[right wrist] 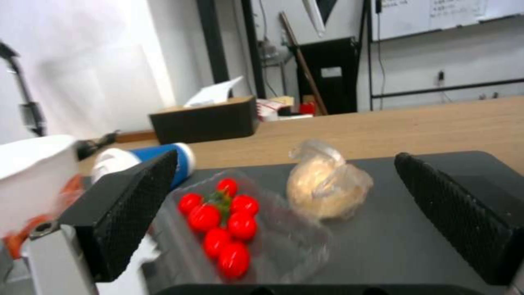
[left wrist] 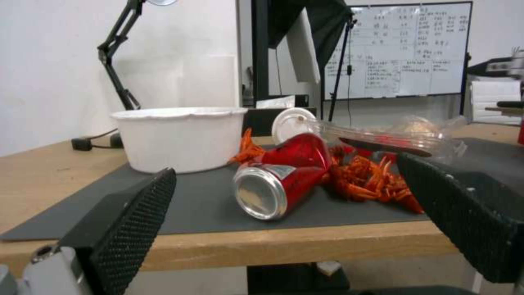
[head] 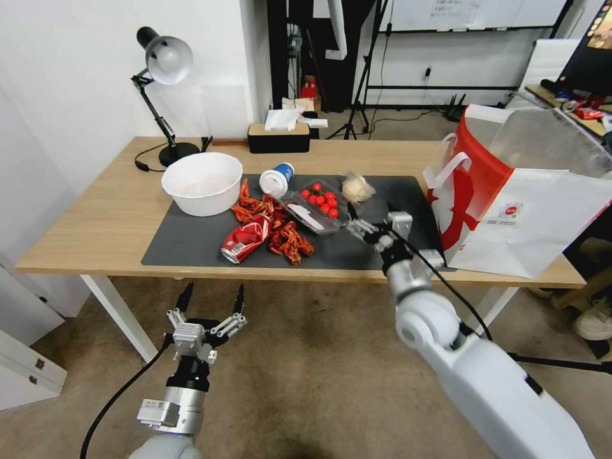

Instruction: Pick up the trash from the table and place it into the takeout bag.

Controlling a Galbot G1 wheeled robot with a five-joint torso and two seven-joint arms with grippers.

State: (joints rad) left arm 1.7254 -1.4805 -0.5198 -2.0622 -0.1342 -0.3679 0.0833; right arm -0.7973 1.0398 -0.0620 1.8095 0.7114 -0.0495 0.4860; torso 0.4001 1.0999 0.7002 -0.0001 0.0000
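Trash lies on the table's [head: 95, 217] dark grey mat: a white bowl [head: 203, 183], a tipped blue-and-white paper cup [head: 278, 178], a clear tray of cherry tomatoes [head: 319, 204], a wrapped bun [head: 357, 188], red crayfish shells [head: 280, 229] and a crushed red can [head: 245, 239]. The white-and-red takeout bag [head: 510, 197] stands open at the table's right end. My right gripper [head: 368, 211] hovers open over the mat, facing the tomato tray [right wrist: 229, 229] and the bun [right wrist: 327, 188]. My left gripper [head: 214, 293] is open in front of the table's front edge, level with the can [left wrist: 278, 180].
A black desk lamp [head: 166, 60] and a black tissue box [head: 278, 137] stand along the table's far edge. Tripod legs and a whiteboard fill the room behind. A person's shoe [head: 596, 319] shows at the right, past the bag.
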